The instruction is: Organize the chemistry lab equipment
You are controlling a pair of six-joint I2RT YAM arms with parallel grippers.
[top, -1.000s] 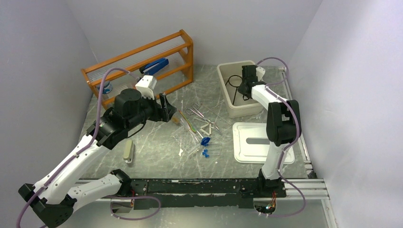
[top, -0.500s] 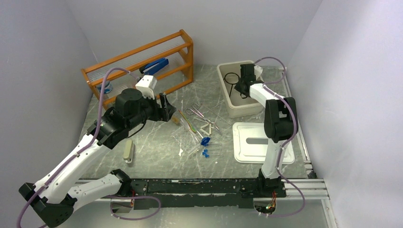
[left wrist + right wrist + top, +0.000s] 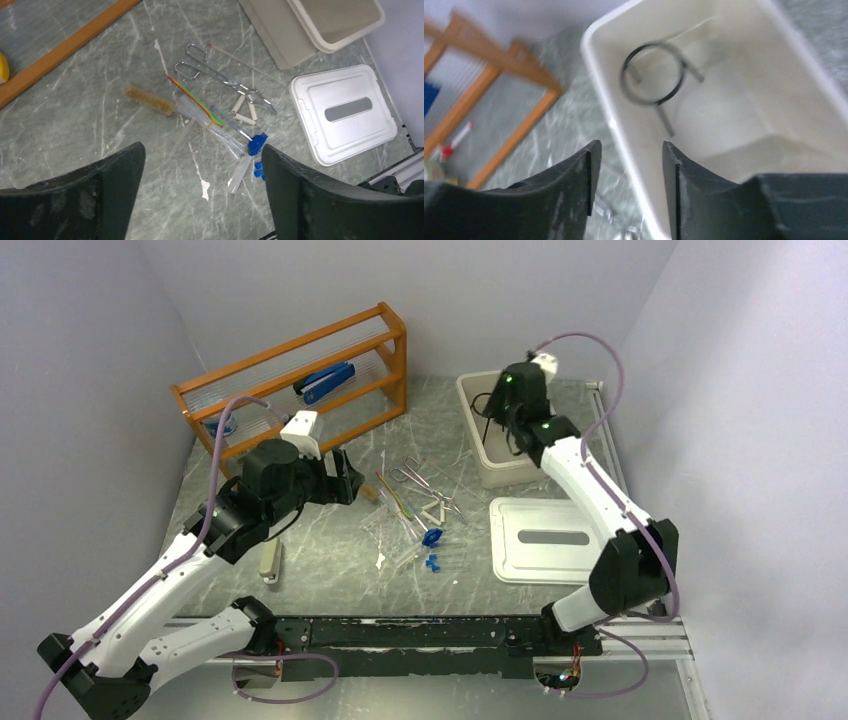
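Landmark: bin [image 3: 500,476], a pale open tub at the far right of the table; all places below are given from it.
Right gripper [image 3: 630,150]: fingers parted with nothing between them, poised above the bin's left rim.
Black wire ring stand [image 3: 651,103]: lying on the bin's floor, released and apart from the fingers.
Left gripper [image 3: 201,147]: jaws spread wide and empty, hovering well to the left of the bin over the loose items.
Metal tweezers [image 3: 220,80]: flat on the table, left of the bin and outside it.
White triangle [image 3: 245,110]: beside the tweezers' tips, left of the bin and nearer the arm bases.
Thin rods [image 3: 200,104]: lying slantwise left of the bin, crossing the clear tubes.
Clear blue-capped tubes [image 3: 247,150]: scattered left of the bin and farthest from it toward the bases; two small blue caps lie loose just beside them.
Bristle brush [image 3: 150,100]: on the table, the item in the cluster farthest left of the bin.
Lid [image 3: 320,140]: flat on the table just on the near side of the bin, not fitted.
Done, as judged: one item, the ring stand, is stowed.
Left, as judged: every small item in the cluster is yet to be gathered, and the lid is off, so the task looks to be at an early stage.
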